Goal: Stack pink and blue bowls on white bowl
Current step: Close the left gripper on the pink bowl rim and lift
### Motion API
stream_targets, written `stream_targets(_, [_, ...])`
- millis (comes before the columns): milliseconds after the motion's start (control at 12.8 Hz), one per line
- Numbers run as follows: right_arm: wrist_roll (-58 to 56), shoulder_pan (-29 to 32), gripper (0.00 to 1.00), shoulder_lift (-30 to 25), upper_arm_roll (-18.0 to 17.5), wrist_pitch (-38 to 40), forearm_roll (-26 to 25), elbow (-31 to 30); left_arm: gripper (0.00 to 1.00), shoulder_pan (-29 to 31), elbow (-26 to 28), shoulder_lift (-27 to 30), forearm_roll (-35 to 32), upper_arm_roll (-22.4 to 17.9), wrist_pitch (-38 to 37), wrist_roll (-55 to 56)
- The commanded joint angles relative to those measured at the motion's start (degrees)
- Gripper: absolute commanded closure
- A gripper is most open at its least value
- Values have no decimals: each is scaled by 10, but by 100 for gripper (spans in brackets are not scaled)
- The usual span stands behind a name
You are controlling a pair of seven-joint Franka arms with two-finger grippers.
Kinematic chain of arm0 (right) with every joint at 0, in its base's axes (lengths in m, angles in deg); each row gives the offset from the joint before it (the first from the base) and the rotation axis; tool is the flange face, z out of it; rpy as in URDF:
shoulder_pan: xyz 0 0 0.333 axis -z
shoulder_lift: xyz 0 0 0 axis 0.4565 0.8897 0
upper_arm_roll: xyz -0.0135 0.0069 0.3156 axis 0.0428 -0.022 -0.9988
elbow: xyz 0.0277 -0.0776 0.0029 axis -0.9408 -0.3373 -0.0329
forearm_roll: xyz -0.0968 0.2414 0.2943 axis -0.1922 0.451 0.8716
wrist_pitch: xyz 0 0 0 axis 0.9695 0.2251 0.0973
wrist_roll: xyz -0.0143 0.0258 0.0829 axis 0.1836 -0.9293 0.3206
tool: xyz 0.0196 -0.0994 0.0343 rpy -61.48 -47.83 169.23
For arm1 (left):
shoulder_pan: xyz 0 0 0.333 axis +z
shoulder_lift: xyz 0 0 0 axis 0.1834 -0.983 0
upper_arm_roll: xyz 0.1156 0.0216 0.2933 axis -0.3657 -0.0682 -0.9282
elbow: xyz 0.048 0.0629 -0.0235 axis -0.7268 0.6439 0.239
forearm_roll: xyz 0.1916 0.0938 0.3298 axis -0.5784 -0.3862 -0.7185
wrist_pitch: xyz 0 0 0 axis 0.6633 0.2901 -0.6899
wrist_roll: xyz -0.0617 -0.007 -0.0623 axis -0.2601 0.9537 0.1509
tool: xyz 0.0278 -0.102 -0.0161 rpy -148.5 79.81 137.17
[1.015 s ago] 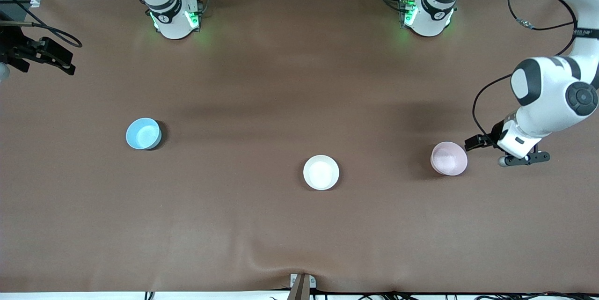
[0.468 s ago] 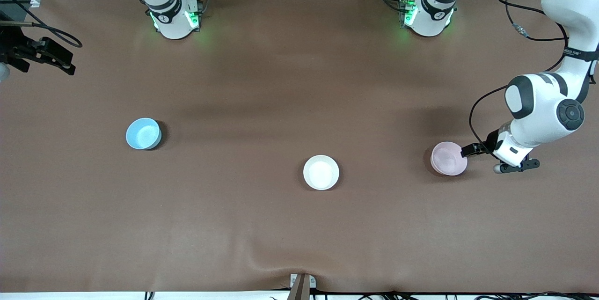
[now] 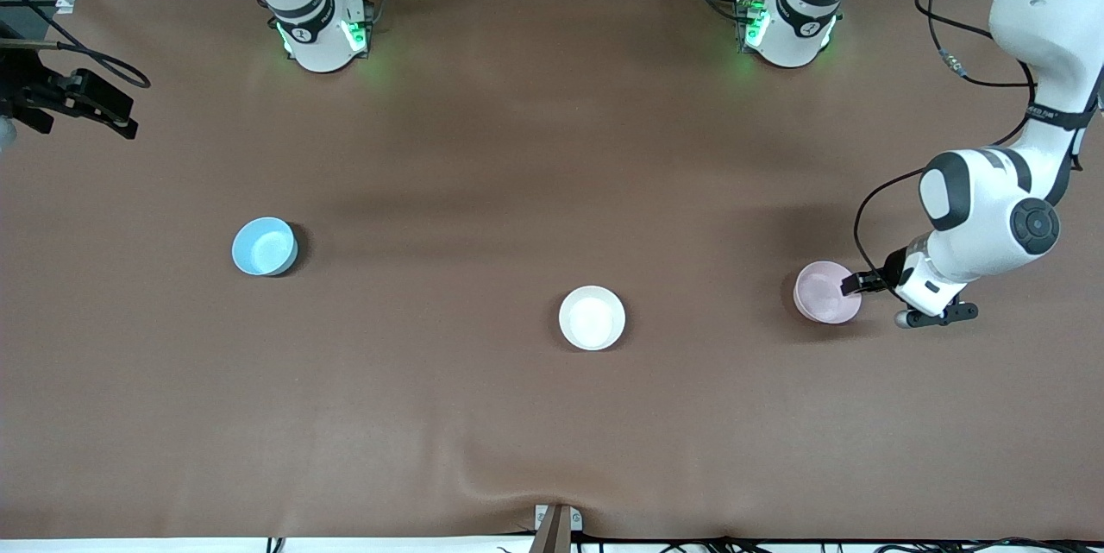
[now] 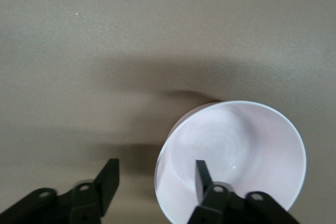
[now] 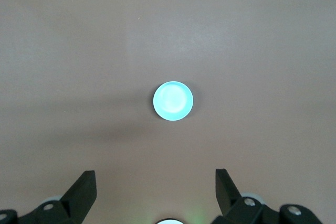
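Observation:
The pale pink bowl (image 3: 824, 294) sits upright toward the left arm's end of the table. My left gripper (image 3: 856, 284) is open and low at the bowl's rim. In the left wrist view the left gripper (image 4: 156, 165) straddles the rim of the pink bowl (image 4: 241, 140), one finger inside and one outside. The white bowl (image 3: 592, 317) stands mid-table, a little nearer the front camera. The sky blue bowl (image 3: 265, 246) stands toward the right arm's end. My right gripper (image 5: 155, 179) is open and empty, high over the table, with the blue bowl (image 5: 172, 100) far below it.
The brown mat (image 3: 517, 191) covers the table. The arm bases (image 3: 323, 35) (image 3: 789, 31) stand along the edge farthest from the front camera. A wrinkle in the mat (image 3: 509, 480) and a small bracket (image 3: 556, 523) lie at the nearest edge.
My left gripper has moved in toward the pink bowl and now reaches its rim. The bowls have not moved. The right arm waits.

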Motion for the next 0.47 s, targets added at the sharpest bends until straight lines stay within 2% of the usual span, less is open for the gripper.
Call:
stream_targets(0, [7,5,0,4,-4,0,-4,7,94,-11,-16,-13,-5,3,2,-7])
stream_targets(78, [7,6,0,5,-4,-1,-4,7,100,-20,-15,-13,-4,3,2,-6])
stream_targets(390, [7,5,0,5,-4,-2,-4,7,100,-60,-16,-5,-3,3,0,-6])
